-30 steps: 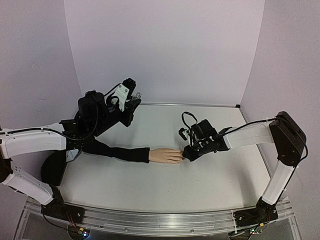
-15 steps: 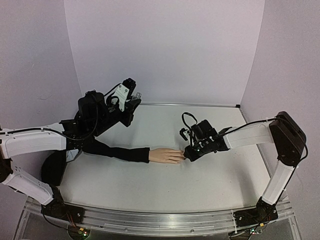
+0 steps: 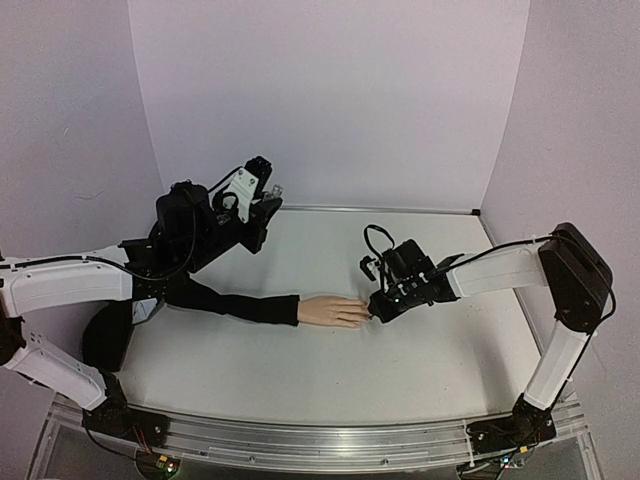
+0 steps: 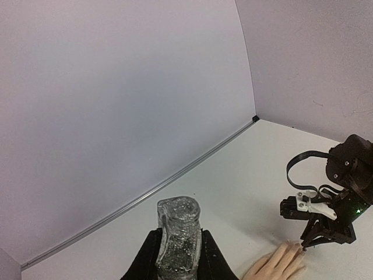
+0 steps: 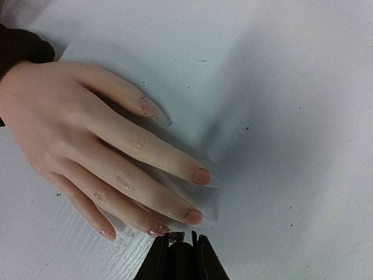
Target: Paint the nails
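In the middle of the worktop [image 3: 300, 370] lies the mannequin hand [image 3: 330, 312], its fingers pointing to the right edge. The left claw [image 4: 178, 245] is pinching a sparkly bottle [image 4: 178, 224], held up near the back left corner. The right claw [image 5: 178, 249] is pressed together on what looks like a thin dark brush [image 5: 175, 237], just beside the nails [image 5: 201, 176]. I think it should go slow, touch softly, and paint only the nail, not the skin.
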Controlling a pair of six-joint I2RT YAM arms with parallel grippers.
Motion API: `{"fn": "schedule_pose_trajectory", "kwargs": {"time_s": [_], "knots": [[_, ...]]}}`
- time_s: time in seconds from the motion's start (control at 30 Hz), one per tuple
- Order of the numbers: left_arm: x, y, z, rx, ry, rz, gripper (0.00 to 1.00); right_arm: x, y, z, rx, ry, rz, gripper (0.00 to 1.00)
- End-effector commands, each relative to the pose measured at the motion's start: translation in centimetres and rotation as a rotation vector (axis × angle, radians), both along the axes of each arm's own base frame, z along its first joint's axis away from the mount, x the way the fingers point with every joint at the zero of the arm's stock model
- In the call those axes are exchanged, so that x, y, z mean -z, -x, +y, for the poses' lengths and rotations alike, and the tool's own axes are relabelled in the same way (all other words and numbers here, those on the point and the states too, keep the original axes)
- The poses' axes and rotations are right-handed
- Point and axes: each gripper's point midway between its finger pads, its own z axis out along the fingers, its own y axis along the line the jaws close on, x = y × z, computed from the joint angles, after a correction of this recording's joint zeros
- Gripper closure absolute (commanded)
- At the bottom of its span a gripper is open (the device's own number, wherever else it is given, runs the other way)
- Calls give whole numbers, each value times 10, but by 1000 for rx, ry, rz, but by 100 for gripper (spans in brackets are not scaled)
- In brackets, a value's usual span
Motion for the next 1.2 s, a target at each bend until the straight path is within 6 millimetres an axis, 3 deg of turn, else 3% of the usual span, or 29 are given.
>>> {"fn": "schedule_pose_trajectory", "kwargs": {"time_s": [0.0,0.37,0.57,0.7,0.97,1.07,1.17], "knots": [[-18,3,6,-3,26,-33,100,-8,-5,2,1,11,-29,100],[-19,4,6,1,29,-33,100,-9,-5,0,6,14,-34,100],[-20,4,6,2,31,-32,100,-21,-4,-4,17,6,-62,100],[-25,5,8,1,40,-40,100,-51,-1,-15,43,-24,-125,100],[-58,20,12,54,69,-58,100,-126,20,-61,176,-48,-230,100],[-69,38,8,153,78,-39,100,-165,27,-59,193,-158,-255,100],[-67,60,1,276,72,-4,100,-204,35,-36,133,-314,-232,100]]}}
